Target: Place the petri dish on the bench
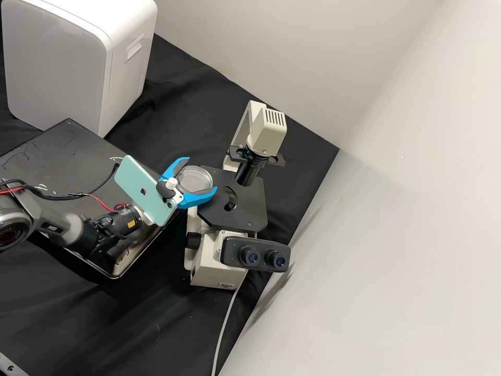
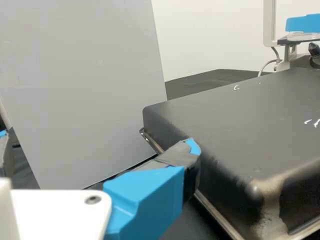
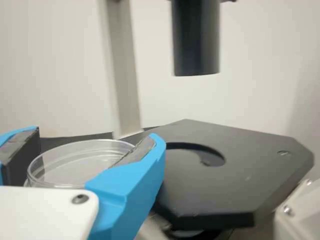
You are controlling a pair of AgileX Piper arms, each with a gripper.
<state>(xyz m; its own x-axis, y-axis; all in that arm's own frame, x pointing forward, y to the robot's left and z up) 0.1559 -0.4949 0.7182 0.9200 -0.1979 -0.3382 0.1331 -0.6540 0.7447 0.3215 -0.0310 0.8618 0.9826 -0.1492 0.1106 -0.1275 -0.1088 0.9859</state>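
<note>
black cloth-covered bench [image 1: 156,324] carries everything, and any bare patch of it is the drop target; the near side below the arm looks roomiest to me. white rounded box-shaped appliance [image 1: 73,57] sits at the back corner, with a glossy black flat slab [image 1: 57,156] just in front of it. left gripper [image 2: 97,142] sits low beside that slab's edge, fingers spread, nothing between them; parked out of the way, I'd say. beige inverted microscope [image 1: 214,261] stands near the wall-side edge, with its flat black octagonal stage [image 1: 245,209] on top and a black condenser tube [image 1: 244,169] hanging over the stage's round opening. right gripper [image 1: 200,176] comes in level from the slab side and is clamped on the clear round plastic petri dish [image 1: 194,178], blue fingers on opposite sides of its wall. I read the side grip as keeping it flat and the top free. dish is at the stage corner nearest the arm, off the opening and clear of the tube, so a pull-back path looks free. can't tell if its base touches the stage. not on the bench yet, so I'd put the task at the lift-off step. writing: small mark on the microscope base front and a yellow sticker on the arm's wrist, both too tiny to read
</note>
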